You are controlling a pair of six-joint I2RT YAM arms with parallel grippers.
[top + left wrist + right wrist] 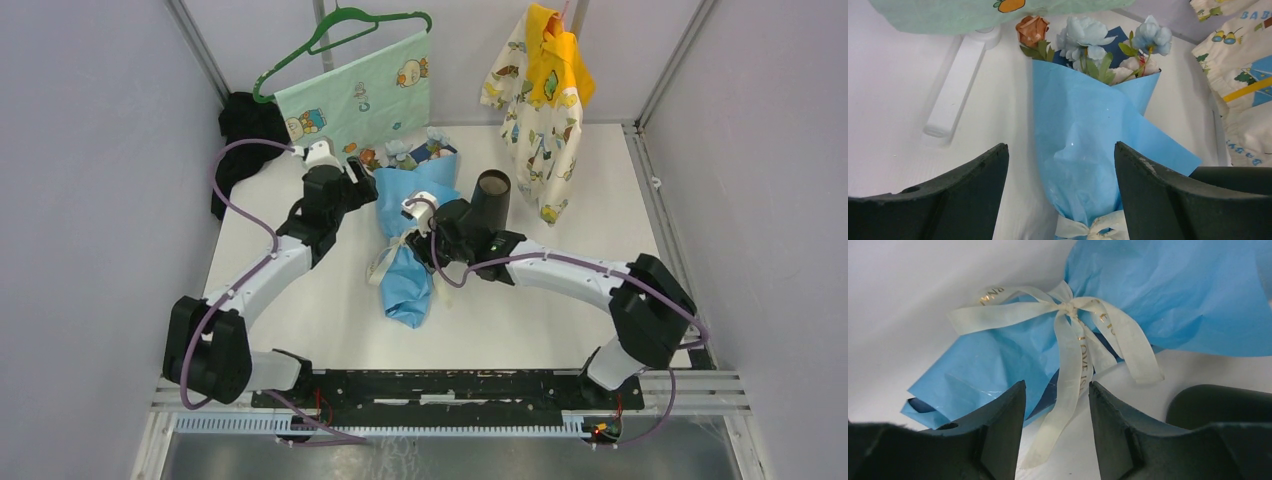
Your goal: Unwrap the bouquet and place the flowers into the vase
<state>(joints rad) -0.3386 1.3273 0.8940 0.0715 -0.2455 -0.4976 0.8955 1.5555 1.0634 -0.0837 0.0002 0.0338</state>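
The bouquet [408, 250] lies on the white table, a light blue paper cone with its wide end pointing away from me. Pale blue, pink and rust-orange flowers [1088, 42] stick out of that end. A cream ribbon [1070, 310] ties the narrow part in a bow. My left gripper [1061, 150] is open, its jaws up in the air above and left of the cone without touching the paper. My right gripper [1057, 385] is closing with one loose ribbon tail [1068, 390] hanging between its jaws, a gap on both sides. The dark vase [492, 195] stands just right of the bouquet, behind the right wrist.
A green patterned cloth on a green hanger [360, 95] hangs at the back left over a black cloth heap [245, 125]. A yellow and white garment [540, 100] hangs at the back right. A white bar [955, 85] lies left of the flower heads. Grey walls close in both sides.
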